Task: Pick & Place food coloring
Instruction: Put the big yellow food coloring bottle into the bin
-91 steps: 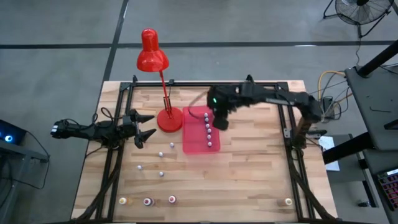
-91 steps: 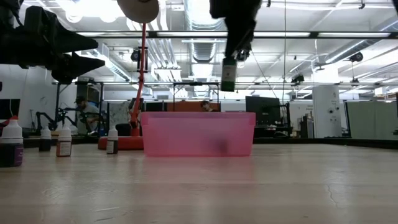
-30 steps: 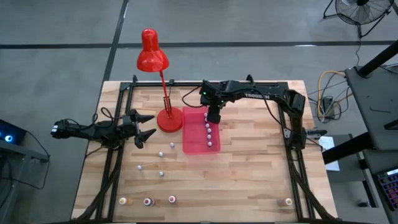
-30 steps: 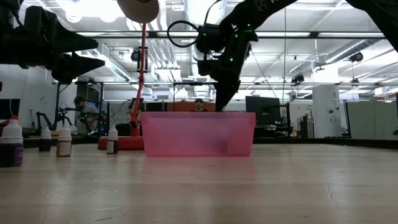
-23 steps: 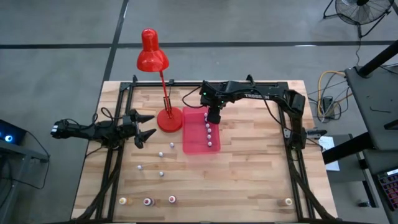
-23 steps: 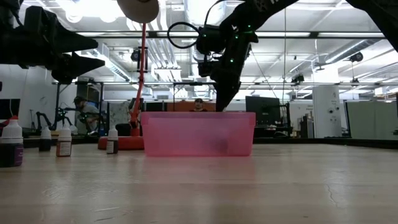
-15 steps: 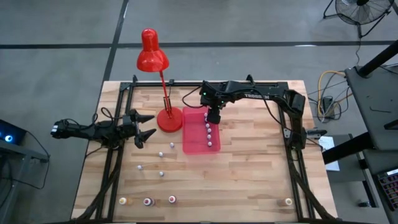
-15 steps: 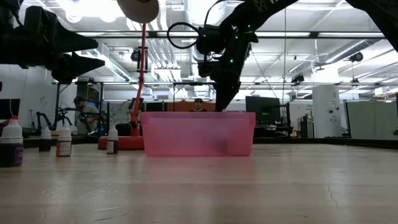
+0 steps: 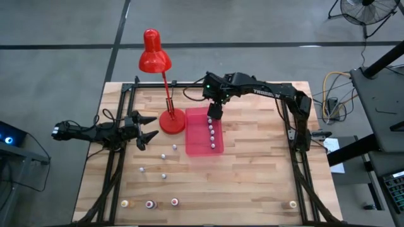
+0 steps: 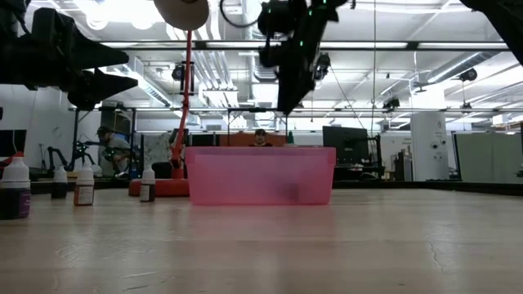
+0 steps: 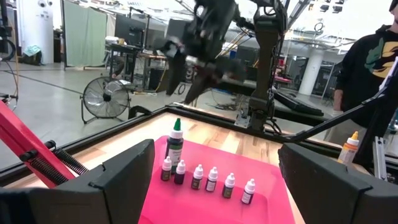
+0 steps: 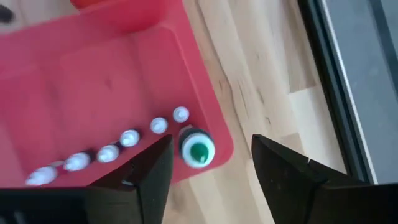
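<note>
Pink translucent plastic forms the tray point(image 9: 197, 137) near the middle of the wooden table point(image 9: 252, 183), just beside the red lamp point(image 9: 156, 60). The right gripper point(image 9: 214, 111) hangs above the tray's far end with its fingers point(image 12: 292, 168) spread and nothing between them. Directly below stands the green-capped bottle point(image 12: 197, 148), upright inside the tray at the end of a row of smaller white-capped bottles point(image 11: 211, 178). One second earlier this gripper reached down behind the tray wall; it now sits clear above the rim, and its jaws stand wider. The right arm stretches from the table's right edge across to the tray, wrist pointing down. The left gripper point(image 9: 146, 128) waits, splayed wide and empty, at the table's left side. Loose bottles point(image 9: 163, 156) remain scattered on the table's near half.
</note>
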